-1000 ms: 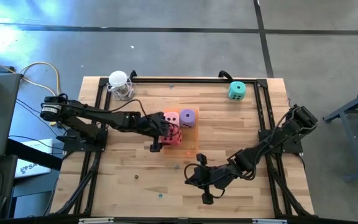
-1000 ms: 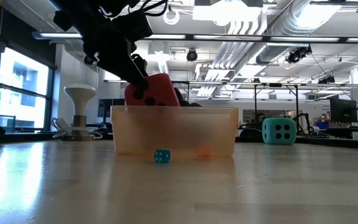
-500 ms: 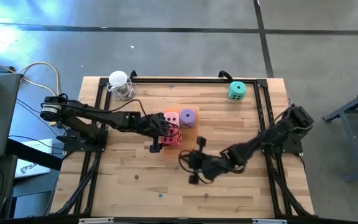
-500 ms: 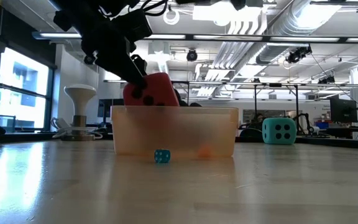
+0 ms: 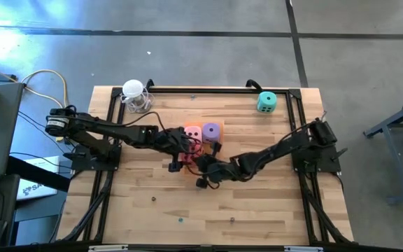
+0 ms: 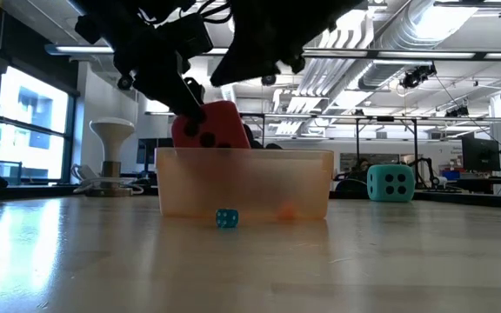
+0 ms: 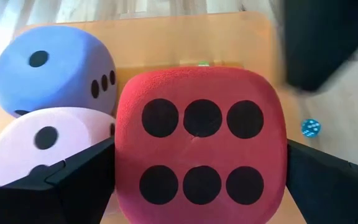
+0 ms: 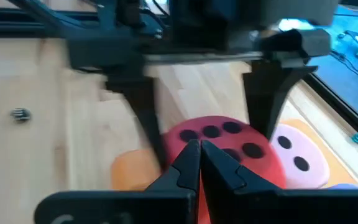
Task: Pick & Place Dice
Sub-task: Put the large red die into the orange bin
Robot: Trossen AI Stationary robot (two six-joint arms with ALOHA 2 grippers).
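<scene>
Right pincer (image 5: 203,170) now beside red die (image 7: 201,144)

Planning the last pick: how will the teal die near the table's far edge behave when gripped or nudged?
The teal die looks like soft foam, so it probably squashes slightly and weighs little. Its flat faces suggest it slides or tips onto another face rather than rolling far. Its matte surface likely grips well.

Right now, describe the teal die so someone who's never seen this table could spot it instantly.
Look at the wooden table, at its far right corner. The teal die sits there alone, well away from the orange tray holding the red die, pink die and purple die.
</scene>
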